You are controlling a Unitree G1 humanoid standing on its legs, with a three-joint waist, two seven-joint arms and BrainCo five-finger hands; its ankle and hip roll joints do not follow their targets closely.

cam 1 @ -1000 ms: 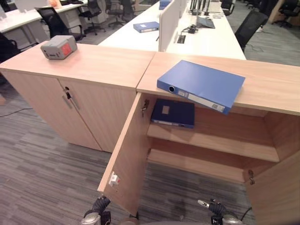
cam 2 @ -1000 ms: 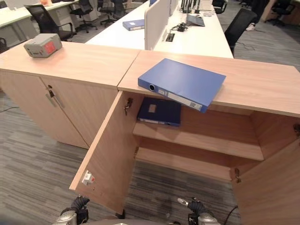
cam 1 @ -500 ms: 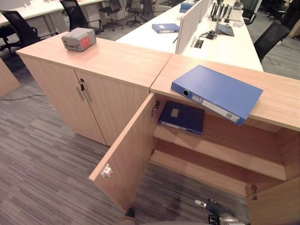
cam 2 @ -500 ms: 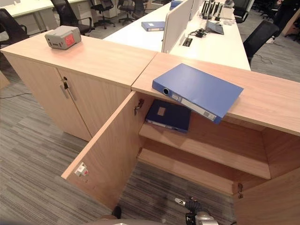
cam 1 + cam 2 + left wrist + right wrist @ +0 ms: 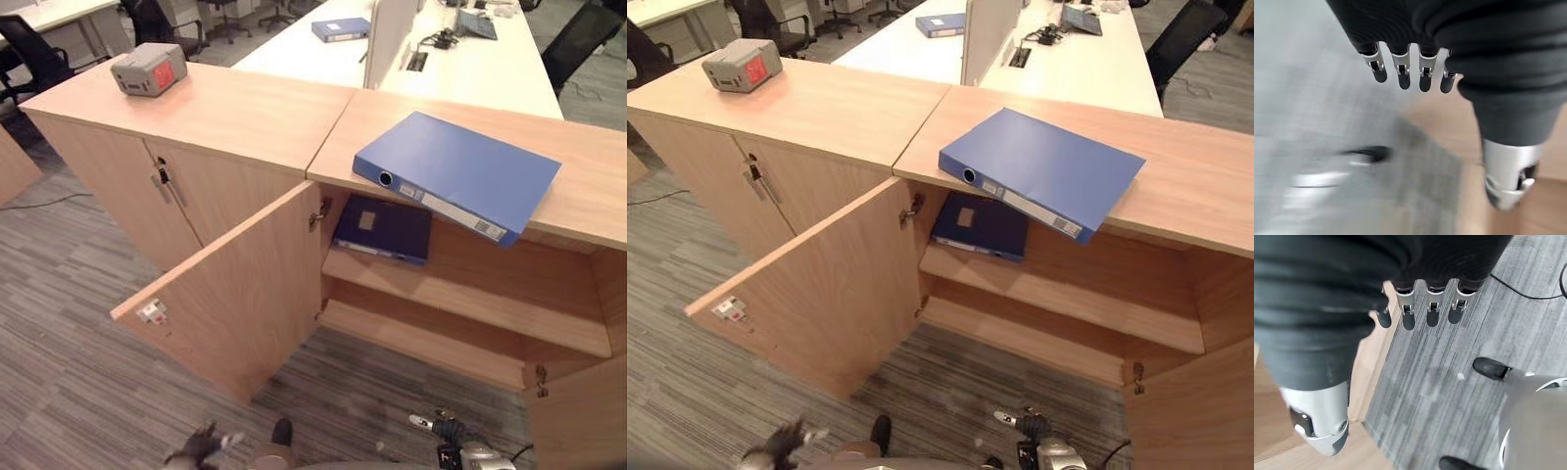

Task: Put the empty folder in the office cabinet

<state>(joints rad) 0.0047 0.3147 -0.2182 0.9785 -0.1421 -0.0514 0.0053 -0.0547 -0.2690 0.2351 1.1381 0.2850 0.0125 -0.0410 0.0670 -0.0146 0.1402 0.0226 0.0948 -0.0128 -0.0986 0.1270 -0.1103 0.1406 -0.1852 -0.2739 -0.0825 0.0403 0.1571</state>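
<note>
Blue and flat, the plastic lever-arch folder [image 5: 457, 172] is lying on the light wooden office cabinet's top [image 5: 588, 186], one corner jutting over its front edge, probably staged for an easy grab. Below, the cabinet's wooden door [image 5: 235, 284] is standing open, and a dark navy folder [image 5: 384, 227] is resting on the upper shelf [image 5: 470, 304]. Both the left hand [image 5: 1405, 73] and right hand [image 5: 1420, 308] are hanging low, fingers relaxed, holding nothing.

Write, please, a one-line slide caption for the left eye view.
Blue folder overhanging the top of the open cabinet, a darker folder on its upper shelf.
</note>
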